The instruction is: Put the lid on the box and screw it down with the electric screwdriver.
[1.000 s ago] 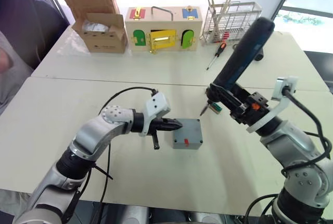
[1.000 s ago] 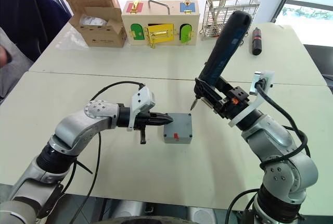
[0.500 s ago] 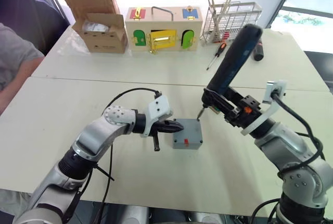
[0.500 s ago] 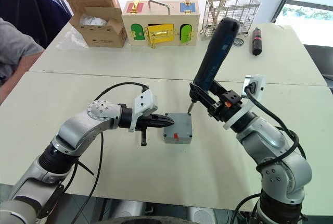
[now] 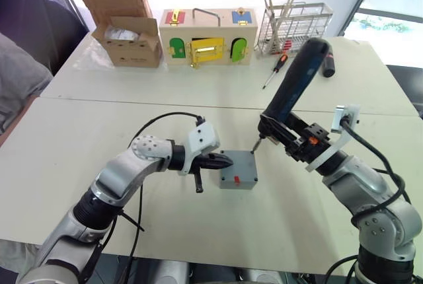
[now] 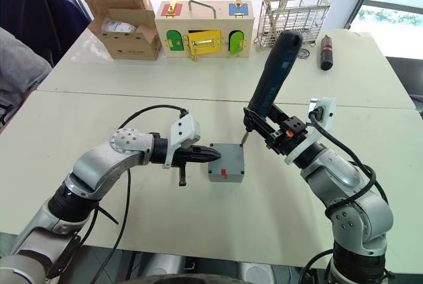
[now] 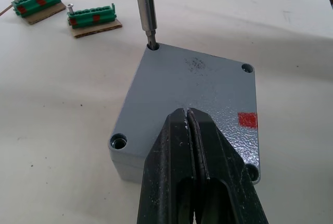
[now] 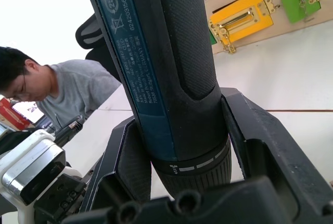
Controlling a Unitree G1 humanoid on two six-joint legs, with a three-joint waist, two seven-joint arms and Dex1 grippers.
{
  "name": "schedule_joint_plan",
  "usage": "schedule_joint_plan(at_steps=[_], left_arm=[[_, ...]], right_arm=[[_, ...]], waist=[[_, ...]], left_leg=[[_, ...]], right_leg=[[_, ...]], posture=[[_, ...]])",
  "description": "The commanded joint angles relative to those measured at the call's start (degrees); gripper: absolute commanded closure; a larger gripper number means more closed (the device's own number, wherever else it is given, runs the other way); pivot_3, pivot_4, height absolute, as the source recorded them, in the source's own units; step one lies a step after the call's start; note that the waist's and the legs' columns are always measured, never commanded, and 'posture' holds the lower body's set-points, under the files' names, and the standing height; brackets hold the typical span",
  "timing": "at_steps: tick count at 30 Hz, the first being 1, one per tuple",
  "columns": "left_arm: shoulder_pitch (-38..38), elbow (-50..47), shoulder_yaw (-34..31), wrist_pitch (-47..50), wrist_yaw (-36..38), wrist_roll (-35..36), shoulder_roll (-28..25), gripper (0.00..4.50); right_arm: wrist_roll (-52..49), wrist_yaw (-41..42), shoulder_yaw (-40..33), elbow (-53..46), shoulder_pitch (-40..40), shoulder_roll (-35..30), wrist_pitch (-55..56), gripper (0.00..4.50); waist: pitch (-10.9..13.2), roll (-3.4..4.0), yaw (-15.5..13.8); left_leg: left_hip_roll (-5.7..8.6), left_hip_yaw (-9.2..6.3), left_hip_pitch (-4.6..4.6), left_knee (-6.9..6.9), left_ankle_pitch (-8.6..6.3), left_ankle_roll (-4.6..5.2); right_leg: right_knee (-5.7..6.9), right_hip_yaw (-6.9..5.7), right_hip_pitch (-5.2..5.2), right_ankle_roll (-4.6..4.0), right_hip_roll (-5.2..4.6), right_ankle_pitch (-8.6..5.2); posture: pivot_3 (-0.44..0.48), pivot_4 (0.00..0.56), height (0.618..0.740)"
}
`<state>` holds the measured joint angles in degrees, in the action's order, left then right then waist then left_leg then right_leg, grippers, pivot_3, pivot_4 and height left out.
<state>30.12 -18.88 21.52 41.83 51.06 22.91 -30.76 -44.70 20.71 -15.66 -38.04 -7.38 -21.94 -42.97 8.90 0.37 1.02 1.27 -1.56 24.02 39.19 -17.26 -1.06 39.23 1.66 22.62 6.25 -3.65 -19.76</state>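
The right tool [image 6: 272,133] is clamped around the lower barrel of the electric screwdriver [image 6: 272,76], one black finger on each side of it, and holds it tilted with its top leaning away from the robot. The thin metal bit [image 7: 146,9] comes down into the far corner screw hole of the lid [image 7: 200,91]; whether a screw sits in that hole is hidden by the bit's tip. The left tool [image 5: 218,160] has its two fingers pressed together with nothing between them, their tips over the top of the lid, in from its edges. The lid lies flat on the box [image 5: 238,170], covering it, so what the box contains cannot be seen; a small red mark shows on the box's near side. The box stands near the middle of the tabletop [image 5: 79,132]. Just beyond it lie two small green terminal blocks [image 7: 93,15] on brown card. At the far edge stand an open cardboard carton [image 5: 122,23], a wooden box with coloured doors [image 5: 208,38] and a wire rack [image 5: 294,28], with a red-and-black hand screwdriver [image 5: 274,70] beside the rack.
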Motion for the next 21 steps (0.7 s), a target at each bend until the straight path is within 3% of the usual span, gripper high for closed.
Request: schedule_joint_plan(at_steps=[1, 21], left_arm=[[-0.1, -1.5, -0.3, 0.1, -0.2, -0.5, 0.0, 4.5], [-0.6, -0.9, 2.1, -1.1, 0.4, -3.2, 0.3, 4.5]], right_arm=[[0.0, 0.7, 0.3, -1.8, -0.1, -0.9, 2.8, 2.74], [11.3, 4.3, 13.7, 0.1, 6.3, -4.7, 9.8, 2.74]], waist=[[0.0, 0.0, 0.0], [-0.3, -0.41, 0.0]], left_leg=[[0.0, 0.0, 0.0, 0.0, 0.0, 0.0], [-0.04, -0.03, -0.62, -0.09, -0.06, 0.1]], right_leg=[[0.0, 0.0, -0.01, 0.0, 0.0, 0.0], [-0.09, 0.0, -0.58, -0.01, 0.04, 0.0]], posture=[[0.0, 0.15, 0.74], [0.0, 0.15, 0.74]])
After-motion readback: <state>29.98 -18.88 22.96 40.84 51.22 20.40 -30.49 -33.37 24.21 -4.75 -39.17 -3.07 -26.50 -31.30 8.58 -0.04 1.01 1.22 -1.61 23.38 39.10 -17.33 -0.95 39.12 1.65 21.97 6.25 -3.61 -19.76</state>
